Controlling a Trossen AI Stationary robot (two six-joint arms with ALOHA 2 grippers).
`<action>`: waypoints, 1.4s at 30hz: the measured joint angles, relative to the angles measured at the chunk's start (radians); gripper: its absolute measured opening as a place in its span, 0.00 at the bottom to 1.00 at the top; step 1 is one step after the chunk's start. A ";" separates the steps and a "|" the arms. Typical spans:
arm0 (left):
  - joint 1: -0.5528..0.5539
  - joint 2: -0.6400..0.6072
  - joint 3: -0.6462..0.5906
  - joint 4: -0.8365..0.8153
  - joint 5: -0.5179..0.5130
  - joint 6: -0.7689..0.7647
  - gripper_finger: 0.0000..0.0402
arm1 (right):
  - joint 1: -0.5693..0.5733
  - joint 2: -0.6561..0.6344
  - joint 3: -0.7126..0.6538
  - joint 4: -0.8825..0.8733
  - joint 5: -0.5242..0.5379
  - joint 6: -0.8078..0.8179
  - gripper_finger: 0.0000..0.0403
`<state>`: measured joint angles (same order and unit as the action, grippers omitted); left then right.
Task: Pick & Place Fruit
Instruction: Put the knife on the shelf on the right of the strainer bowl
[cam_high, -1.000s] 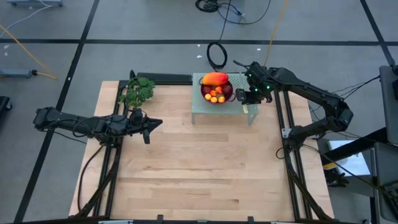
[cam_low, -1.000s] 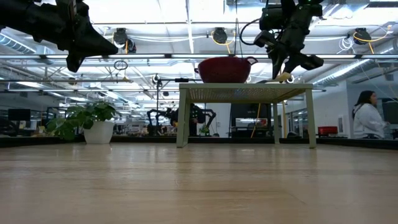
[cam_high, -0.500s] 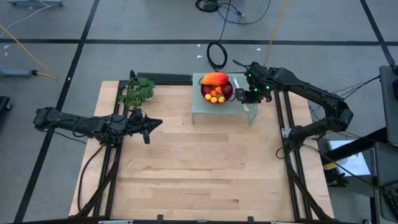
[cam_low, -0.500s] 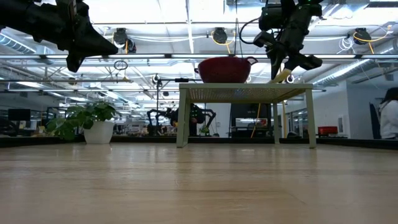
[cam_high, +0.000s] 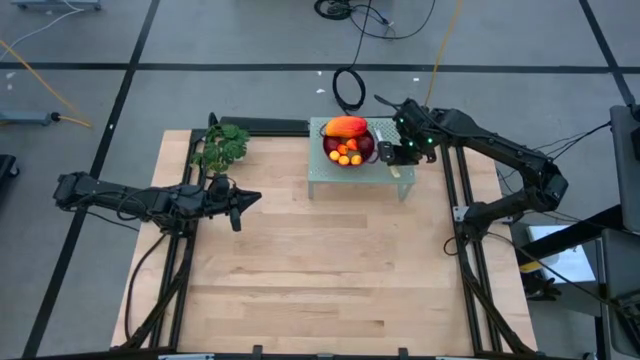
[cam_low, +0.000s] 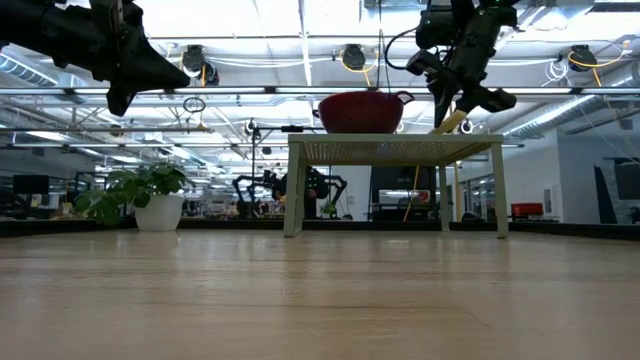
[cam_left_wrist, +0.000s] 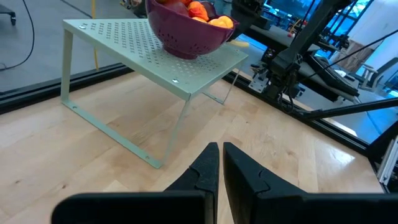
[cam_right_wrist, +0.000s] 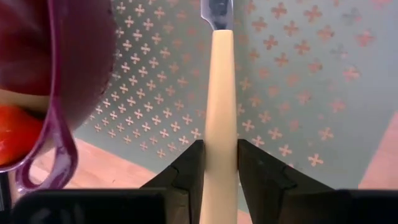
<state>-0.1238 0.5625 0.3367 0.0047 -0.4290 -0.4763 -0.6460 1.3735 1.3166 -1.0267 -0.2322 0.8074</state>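
A pale wooden table (cam_high: 320, 270) fills a workshop floor. At nine o'clock, the left gripper (cam_high: 236, 208) hangs over the wood with its fingers pressed together, holding nothing, a potted plant (cam_high: 221, 146) just behind it. At twelve o'clock stands a small perforated green stand (cam_high: 325, 178) carrying a purple colander (cam_left_wrist: 186, 40) full of fruit (cam_high: 348, 142). Beside the colander, the right gripper (cam_high: 388, 153) clasps a knife (cam_right_wrist: 219, 112) by its yellow handle.
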 joint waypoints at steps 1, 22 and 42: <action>0.000 0.000 0.000 0.000 0.000 0.000 0.05 | 0.000 0.000 0.000 -0.004 0.007 0.000 0.20; 0.000 0.000 0.000 0.000 0.009 -0.004 0.05 | 0.046 -0.005 -0.082 0.044 0.089 0.114 0.21; 0.000 0.000 0.000 0.000 0.006 0.010 0.05 | 0.060 -0.054 -0.120 0.132 0.103 0.142 0.20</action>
<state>-0.1239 0.5629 0.3367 0.0047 -0.4229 -0.4660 -0.5864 1.3197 1.1961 -0.8951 -0.1293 0.9490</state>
